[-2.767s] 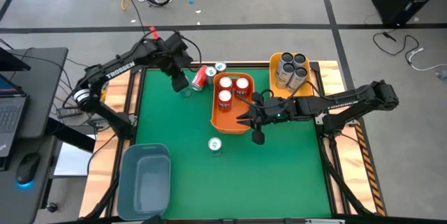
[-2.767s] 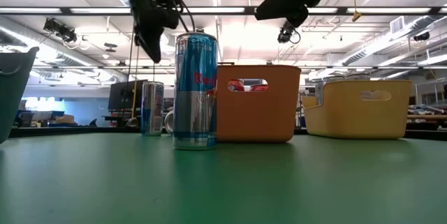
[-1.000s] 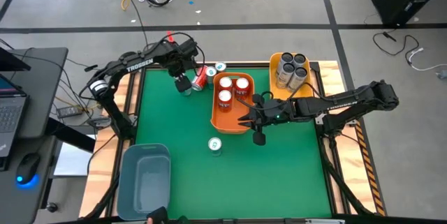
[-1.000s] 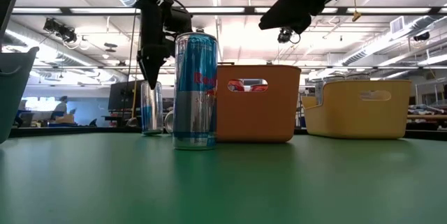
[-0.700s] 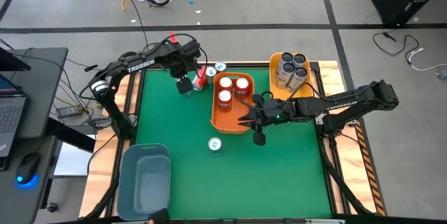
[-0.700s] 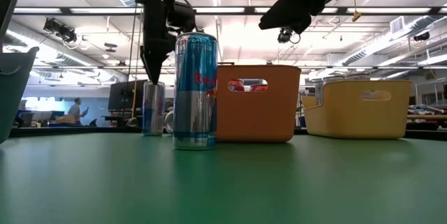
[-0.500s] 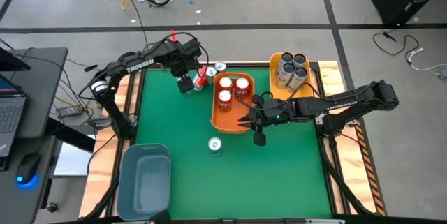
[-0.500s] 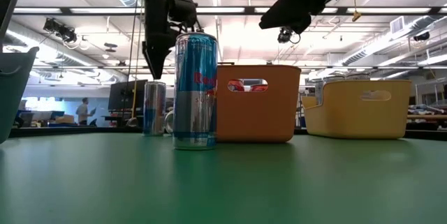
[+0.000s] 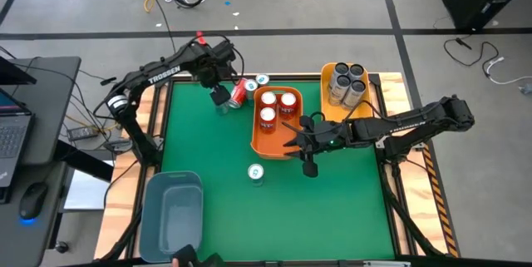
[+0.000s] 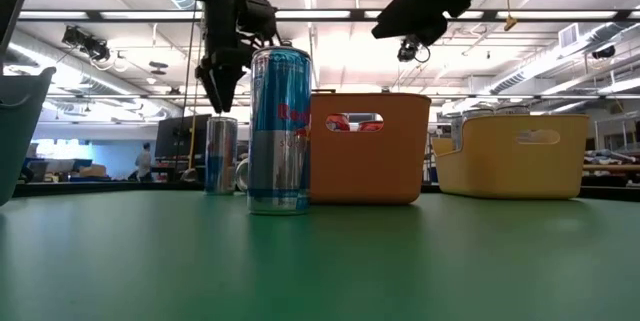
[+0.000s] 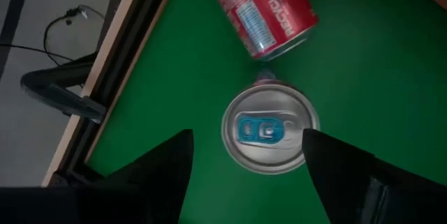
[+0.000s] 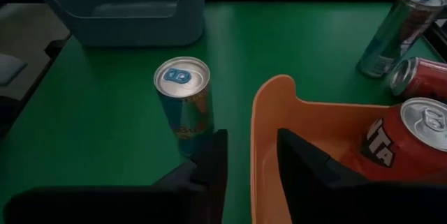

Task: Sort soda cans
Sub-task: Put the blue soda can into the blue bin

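My left gripper [image 11: 246, 137] stands open, pointing down, a little above an upright teal-blue soda can [image 11: 271, 130] near the table's far left corner [image 9: 220, 106]. Its fingers stand on either side of the can's silver top without touching it. A red can [image 11: 262, 11] lies on its side just beyond. My right gripper [image 12: 251, 140] hovers open over the near rim of the orange bin [image 9: 259, 138], which holds three red cans [image 9: 268, 116]. Another teal-blue can [image 9: 255, 172] stands alone in the middle of the table. Several dark cans [image 9: 347, 82] stand in the yellow bin [image 9: 326, 101].
A blue bin [image 9: 172, 211] sits at the table's near left corner. Two more cans stand at the far edge beside the lying red can [image 9: 239, 92]. Open green table lies between the blue bin and the lone can.
My left gripper has come down toward the far-left teal-blue can and now hangs clear above it, its fingers still apart. The can stays upright where it was.
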You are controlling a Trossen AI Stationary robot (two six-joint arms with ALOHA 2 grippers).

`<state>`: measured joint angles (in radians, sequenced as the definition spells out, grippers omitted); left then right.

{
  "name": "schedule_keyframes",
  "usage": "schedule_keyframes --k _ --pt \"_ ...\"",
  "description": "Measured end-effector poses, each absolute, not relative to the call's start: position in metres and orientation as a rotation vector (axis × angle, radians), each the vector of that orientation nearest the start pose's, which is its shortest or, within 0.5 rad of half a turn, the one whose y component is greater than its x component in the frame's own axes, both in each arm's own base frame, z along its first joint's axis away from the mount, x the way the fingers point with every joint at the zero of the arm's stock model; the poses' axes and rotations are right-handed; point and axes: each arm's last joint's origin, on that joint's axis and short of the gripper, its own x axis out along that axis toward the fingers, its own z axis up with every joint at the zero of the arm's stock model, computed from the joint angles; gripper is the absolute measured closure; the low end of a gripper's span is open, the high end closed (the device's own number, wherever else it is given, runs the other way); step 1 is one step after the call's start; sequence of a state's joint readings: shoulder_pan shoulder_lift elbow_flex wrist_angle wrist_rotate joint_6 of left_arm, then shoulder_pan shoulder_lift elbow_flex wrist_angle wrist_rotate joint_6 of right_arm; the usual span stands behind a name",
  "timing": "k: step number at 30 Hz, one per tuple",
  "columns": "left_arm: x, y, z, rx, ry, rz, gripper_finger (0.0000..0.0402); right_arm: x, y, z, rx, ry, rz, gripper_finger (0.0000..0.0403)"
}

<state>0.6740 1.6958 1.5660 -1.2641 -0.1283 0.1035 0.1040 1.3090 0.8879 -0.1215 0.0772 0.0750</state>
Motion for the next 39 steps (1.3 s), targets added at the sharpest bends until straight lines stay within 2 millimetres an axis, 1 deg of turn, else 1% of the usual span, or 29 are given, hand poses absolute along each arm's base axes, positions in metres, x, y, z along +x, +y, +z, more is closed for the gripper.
schedule_keyframes --k 4,11,17,23,28,39 --pt "0.245 0.208 0.295 -0.311 1.428 0.579 0.0128 0.282 0.027 0.264 0.025 0.531 0.007 0.0265" --pt "0.251 0.211 0.284 -0.331 1.454 0.524 0.0128 0.282 0.027 0.265 0.026 0.524 0.006 0.0242" --pt "0.252 0.213 0.282 -0.326 1.459 0.519 0.0128 0.282 0.027 0.265 0.026 0.525 0.006 0.0241" --pt "0.253 0.214 0.286 -0.322 1.455 0.522 0.0128 0.282 0.027 0.265 0.026 0.525 0.006 0.0241" --pt "0.253 0.212 0.286 -0.334 1.457 0.460 0.0128 0.282 0.027 0.265 0.023 0.525 0.007 0.0241" --pt "0.252 0.211 0.287 -0.341 1.463 0.455 0.0129 0.282 0.027 0.265 0.019 0.525 0.007 0.0240"
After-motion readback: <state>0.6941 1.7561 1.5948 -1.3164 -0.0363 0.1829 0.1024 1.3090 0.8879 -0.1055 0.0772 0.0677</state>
